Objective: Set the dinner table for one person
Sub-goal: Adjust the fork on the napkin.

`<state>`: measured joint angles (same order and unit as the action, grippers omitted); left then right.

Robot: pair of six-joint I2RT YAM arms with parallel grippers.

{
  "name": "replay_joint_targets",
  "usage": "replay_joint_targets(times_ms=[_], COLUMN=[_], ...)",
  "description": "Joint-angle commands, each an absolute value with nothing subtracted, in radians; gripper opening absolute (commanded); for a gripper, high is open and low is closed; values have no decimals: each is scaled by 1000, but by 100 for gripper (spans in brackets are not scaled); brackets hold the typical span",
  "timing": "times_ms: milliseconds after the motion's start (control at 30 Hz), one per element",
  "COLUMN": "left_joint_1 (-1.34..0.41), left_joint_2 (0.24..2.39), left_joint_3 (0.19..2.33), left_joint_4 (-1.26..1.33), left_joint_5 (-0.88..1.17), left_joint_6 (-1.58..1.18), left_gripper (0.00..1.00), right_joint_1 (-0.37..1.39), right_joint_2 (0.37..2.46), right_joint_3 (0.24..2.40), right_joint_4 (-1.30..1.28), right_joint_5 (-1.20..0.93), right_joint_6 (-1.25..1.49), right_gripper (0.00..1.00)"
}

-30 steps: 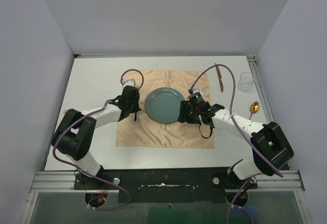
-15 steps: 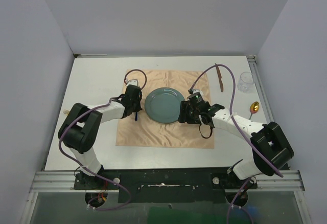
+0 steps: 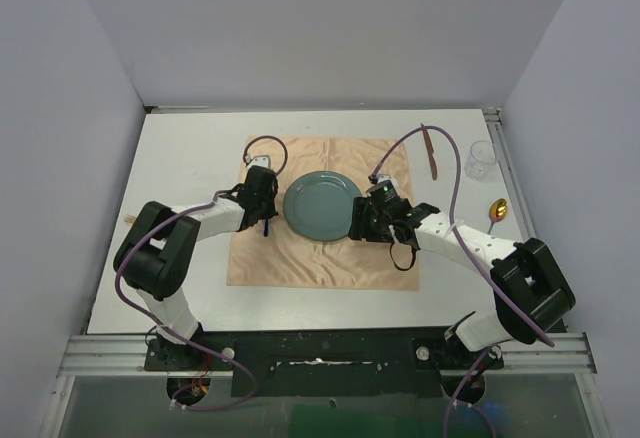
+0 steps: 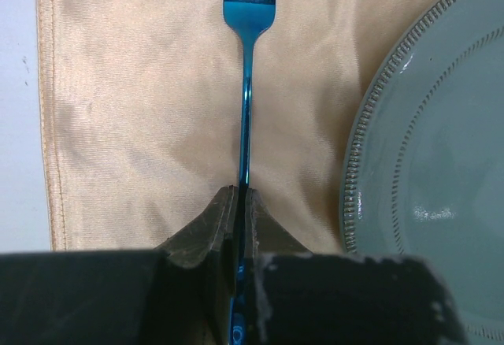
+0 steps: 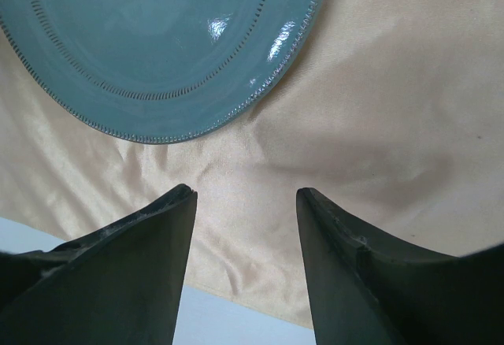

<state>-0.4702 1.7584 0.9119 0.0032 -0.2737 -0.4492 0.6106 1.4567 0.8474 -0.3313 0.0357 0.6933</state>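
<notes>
Your left fingers [image 4: 224, 217] are clenched on the handle of a blue fork [image 4: 246, 85], which points away over the cloth [image 4: 134, 109] just left of the plate [image 4: 441, 124]; you cannot tell whether it touches the cloth. Your right fingers [image 5: 157, 242] are spread and hold nothing, low over the cloth by the plate's near-right rim. The white bench [image 3: 190, 148] lies under everything, with the cloth at its middle. A knife [image 3: 431, 153], a spoon [image 3: 498, 208] and a glass [image 3: 481, 159] sit to the right.
</notes>
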Motion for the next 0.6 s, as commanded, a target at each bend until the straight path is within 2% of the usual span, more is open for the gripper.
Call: replay_joint_targets(times_ms=[0,67,133,333,567], left_joint_1=[-472,-472,-472,-472,-472], left_joint_2=[1758,1751,1736,1673,1517], left_joint_3=[957,955,952,980,1028], left_joint_4=[30,26,25,-19,-97], left_joint_5=[-278,-278,-279,-302,-369], left_joint_6=[-433,-435,-439,-443,-470], left_gripper=[7,23,29,40,40], right_joint_1=[620,620,620,621,621], right_joint_2=[1456,1458,1460,1471,1477], right_joint_3=[894,896,897,902,902], right_joint_4=[-318,-318,-318,-314,-310], right_joint_5=[51,49,49,43,42], right_joint_6=[700,699,698,696,694], right_gripper=[55,55,55,55,55])
